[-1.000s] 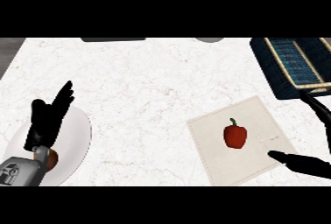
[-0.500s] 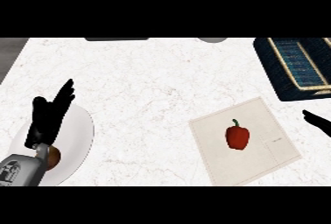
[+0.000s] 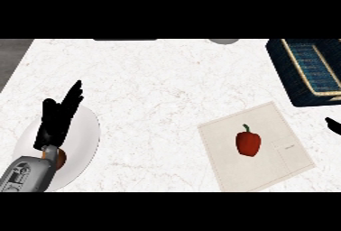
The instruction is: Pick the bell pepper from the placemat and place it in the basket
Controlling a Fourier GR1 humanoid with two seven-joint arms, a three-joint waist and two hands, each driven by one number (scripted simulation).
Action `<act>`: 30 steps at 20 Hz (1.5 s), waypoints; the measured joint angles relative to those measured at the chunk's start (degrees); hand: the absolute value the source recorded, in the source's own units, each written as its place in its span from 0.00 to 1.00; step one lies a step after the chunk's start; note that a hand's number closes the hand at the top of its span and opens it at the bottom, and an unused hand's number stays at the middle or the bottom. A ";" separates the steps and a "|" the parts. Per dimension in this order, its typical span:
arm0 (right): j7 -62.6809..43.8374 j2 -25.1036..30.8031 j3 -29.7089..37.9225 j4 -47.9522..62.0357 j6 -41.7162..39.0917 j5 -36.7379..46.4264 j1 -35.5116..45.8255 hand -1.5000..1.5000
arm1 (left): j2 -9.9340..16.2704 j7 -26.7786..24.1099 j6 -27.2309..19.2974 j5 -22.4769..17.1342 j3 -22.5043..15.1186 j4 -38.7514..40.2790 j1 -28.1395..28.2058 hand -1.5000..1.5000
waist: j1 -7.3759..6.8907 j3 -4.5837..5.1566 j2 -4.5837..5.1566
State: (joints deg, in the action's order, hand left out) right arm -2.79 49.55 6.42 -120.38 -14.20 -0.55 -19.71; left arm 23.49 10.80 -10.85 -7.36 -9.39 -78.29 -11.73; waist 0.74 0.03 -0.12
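Red bell pepper (image 3: 248, 143) lies on the beige placemat (image 3: 273, 168), lower right of frame, green stem pointing toward the top edge. Nothing touching it. Basket (image 3: 310, 74), dark blue w/ tan rim, sits at upper right, partly cut off by the frame edge, just beyond the placemat's far corner.

Right hand (image 3: 333, 125): only a black tip shows at the right edge, between basket & placemat, apart from the pepper. Can't tell how its fingers are set or whether it has anything. Left hand (image 3: 58, 118) is at lower left over a white plate (image 3: 85, 135), fingers straight & pointing up-frame, holding nothing; resting. Small brown round thing (image 3: 60, 157) near its wrist on the plate, can't ID it.

Handling, as a guess: pepper prob. light, hollow, fairly stiff skin but smooth & waxy, so could slip or roll on its side when nudged. Best hold looks like across the widest part of the body, fingers on one side, thumb opposite, coming from above. Stem is too thin to rely on. Placemat is thin, might shift under contact. Pick not yet begun; basket is near, so short carry up-frame.
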 measured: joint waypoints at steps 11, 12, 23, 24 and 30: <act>-0.59 -13.00 -2.57 3.05 1.05 13.36 3.41 0.00 | -2.49 0.80 2.99 2.90 2.68 0.19 -0.67 0.50 | -0.58 -0.03 0.09; -0.45 -13.96 -3.04 4.61 0.90 14.09 4.69 0.00 | -2.98 1.27 2.91 3.39 2.71 0.25 -1.19 0.50 | -0.63 -0.03 0.10; 3.99 -23.38 -6.86 16.52 0.61 24.62 12.09 0.00 | -4.59 1.68 6.19 5.90 6.64 -0.63 -0.33 0.50 | -0.78 -0.04 0.12; 4.82 -23.99 -6.87 17.94 0.87 25.47 12.75 0.00 | -5.26 2.47 5.98 6.40 6.41 -1.32 -0.23 0.50 | -0.78 -0.04 0.11; 4.83 -28.65 -7.84 20.92 1.09 30.07 15.77 0.00 | -7.58 1.48 6.88 9.12 7.78 -0.18 -0.40 0.50 | -0.69 -0.04 0.12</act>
State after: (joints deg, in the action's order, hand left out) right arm 2.04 20.90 -1.43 -99.46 -13.12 29.52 -3.94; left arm 15.91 12.28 -3.97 1.76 -1.61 -78.47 -12.13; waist 0.04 -0.01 0.00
